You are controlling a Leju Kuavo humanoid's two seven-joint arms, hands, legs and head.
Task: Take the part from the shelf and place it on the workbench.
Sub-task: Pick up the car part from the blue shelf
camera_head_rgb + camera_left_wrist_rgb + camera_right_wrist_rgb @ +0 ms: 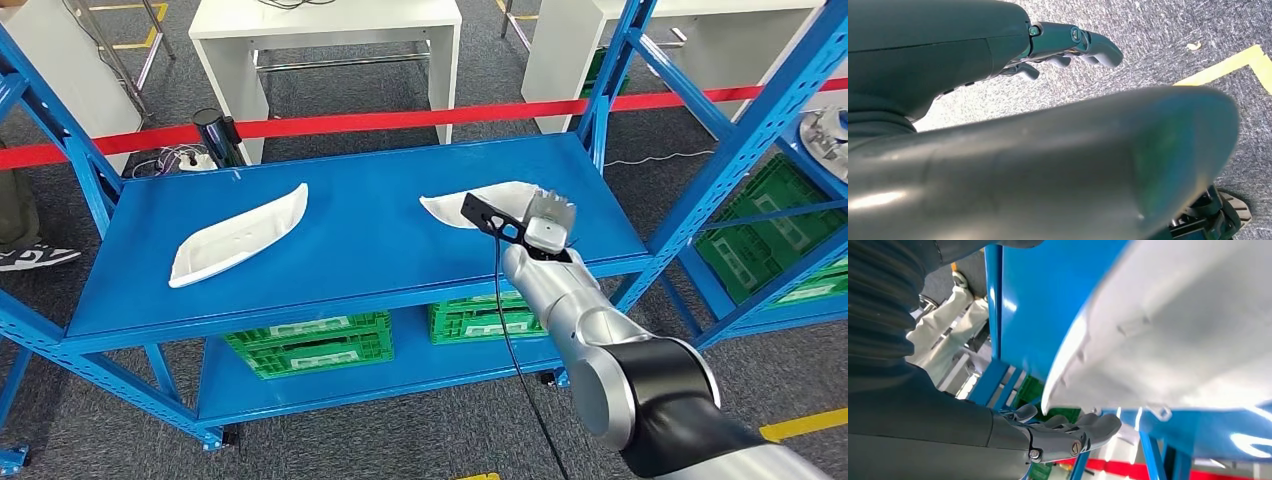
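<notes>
**Finishes on and around the shelf**

The blue shelf (360,230) looks like painted metal, smooth with a slight sheen. Both white parts (238,236) (478,203) look like matt moulded plastic. The green crates (310,345) are ribbed plastic. The grey floor (420,430) is rough carpet.

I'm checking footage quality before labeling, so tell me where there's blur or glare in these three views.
Head view: sharp and evenly lit, faint sheen on the blue shelf. Left wrist view: the dark cover close to the lens is soft and blurred, while the left hand and carpet look clearer. Right wrist view: the white part is near, out of focus and bright, with glare streaks on the shelf.
</notes>
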